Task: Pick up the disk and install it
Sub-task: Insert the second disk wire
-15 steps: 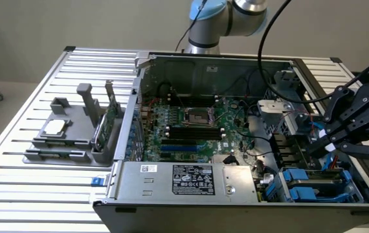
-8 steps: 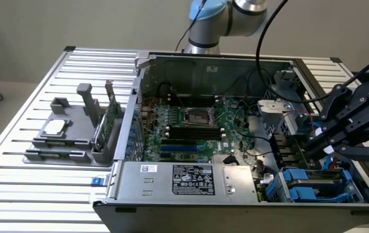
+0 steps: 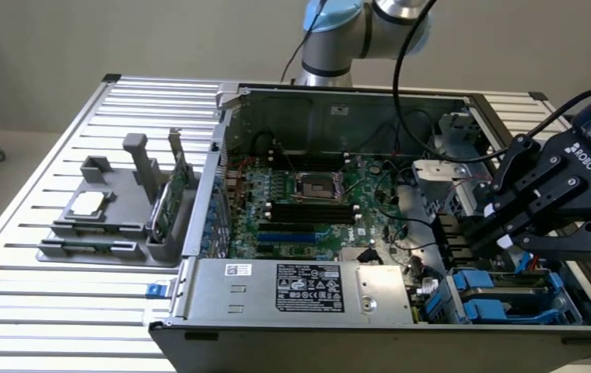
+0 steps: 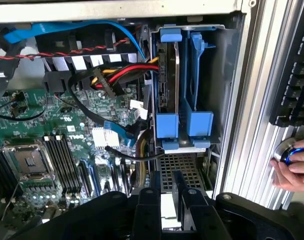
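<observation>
One open PC case (image 3: 379,202) on slatted table (image 3: 26,311), motherboard (image 3: 316,202) exposed. Disk (image 4: 167,75) w/ blue carrier sits upright in drive bay (image 4: 219,75) at case corner, seated, not gripped. Gripper (image 4: 168,200) just above bay, fingers (image 4: 148,210) narrowly apart, holding nothing. Person's hand (image 4: 294,170) on a knob near keyboard (image 4: 297,75).

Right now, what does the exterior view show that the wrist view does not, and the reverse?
Exterior view alone: the grey parts holder on the table, at the view's left, and the power supply box.
Wrist view alone: a person's hand on a round knob, beside a keyboard.
Both: the disk sitting in its bay, the motherboard, and the tool.
</observation>
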Robot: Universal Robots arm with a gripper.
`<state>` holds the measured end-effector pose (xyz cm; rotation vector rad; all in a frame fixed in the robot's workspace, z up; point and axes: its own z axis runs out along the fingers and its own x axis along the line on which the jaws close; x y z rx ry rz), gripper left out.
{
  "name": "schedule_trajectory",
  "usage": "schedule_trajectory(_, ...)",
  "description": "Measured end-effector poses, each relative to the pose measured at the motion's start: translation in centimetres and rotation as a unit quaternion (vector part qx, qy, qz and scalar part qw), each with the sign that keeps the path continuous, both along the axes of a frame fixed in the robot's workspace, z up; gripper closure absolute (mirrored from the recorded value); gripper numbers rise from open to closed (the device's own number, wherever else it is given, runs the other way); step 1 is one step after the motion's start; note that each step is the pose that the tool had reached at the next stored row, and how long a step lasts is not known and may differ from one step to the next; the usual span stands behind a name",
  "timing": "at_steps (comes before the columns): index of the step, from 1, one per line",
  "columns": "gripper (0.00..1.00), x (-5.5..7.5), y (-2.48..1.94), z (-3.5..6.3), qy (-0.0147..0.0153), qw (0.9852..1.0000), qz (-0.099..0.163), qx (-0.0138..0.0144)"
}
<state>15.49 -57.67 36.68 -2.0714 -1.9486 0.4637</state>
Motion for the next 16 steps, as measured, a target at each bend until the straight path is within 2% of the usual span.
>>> schedule_trajectory(13,0.75,0.00,0.03,-0.01,0.0000,1.0000,0.000,0.0001)
schedule_trajectory(14,0.75,0.00,0.14,0.00,-0.0018,1.0000,0.000,0.0000)
schedule_trajectory(15,0.75,0.00,0.38,0.00,-0.0073,1.0000,0.000,-0.0001)
schedule_trajectory(16,0.75,0.00,0.65,-0.01,-0.0142,0.9999,0.000,-0.0004)
